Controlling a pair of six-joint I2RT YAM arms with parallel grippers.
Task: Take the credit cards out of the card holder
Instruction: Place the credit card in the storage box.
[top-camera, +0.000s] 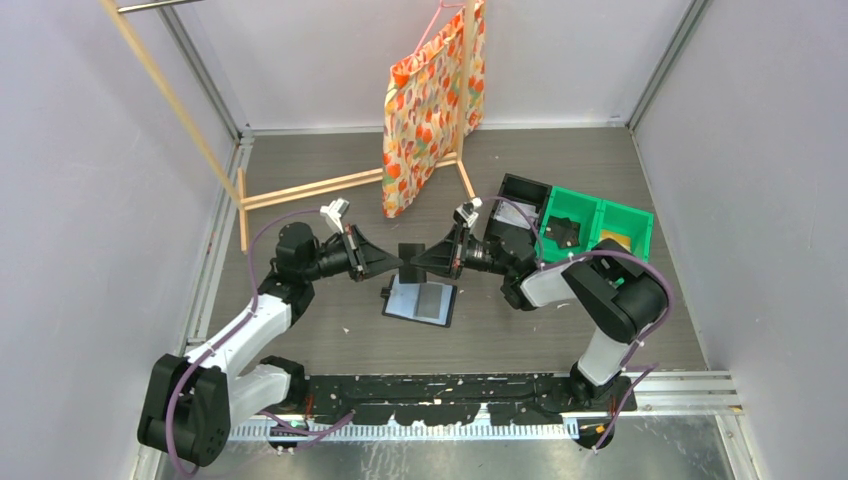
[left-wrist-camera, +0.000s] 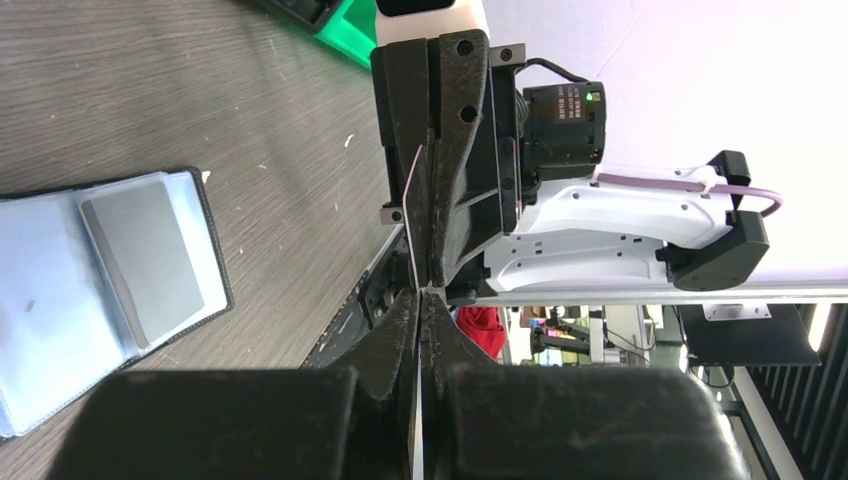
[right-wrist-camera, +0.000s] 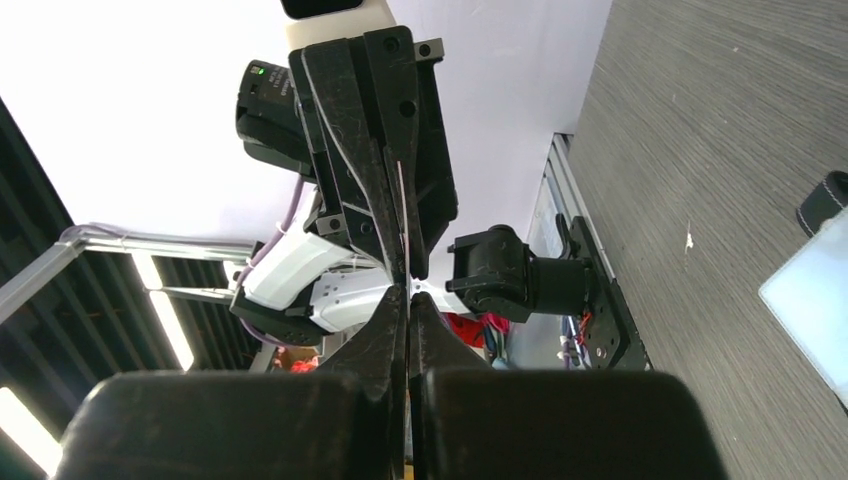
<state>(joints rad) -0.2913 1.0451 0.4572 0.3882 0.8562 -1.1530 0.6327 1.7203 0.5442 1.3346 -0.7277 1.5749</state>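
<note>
Our left gripper (top-camera: 397, 262) and right gripper (top-camera: 428, 258) are both clamped, tip to tip, on one credit card (top-camera: 411, 250) in mid-air near the card holder (top-camera: 402, 298), lying open on the table (top-camera: 560, 330); we judge a handover is under way, so next one side must release.

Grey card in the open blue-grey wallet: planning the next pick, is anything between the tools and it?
Nothing visible lies over the flat grey card in the open black-edged wallet. But the left tool and right tool are both shut on another thin card held above the table, so neither is free.
</note>
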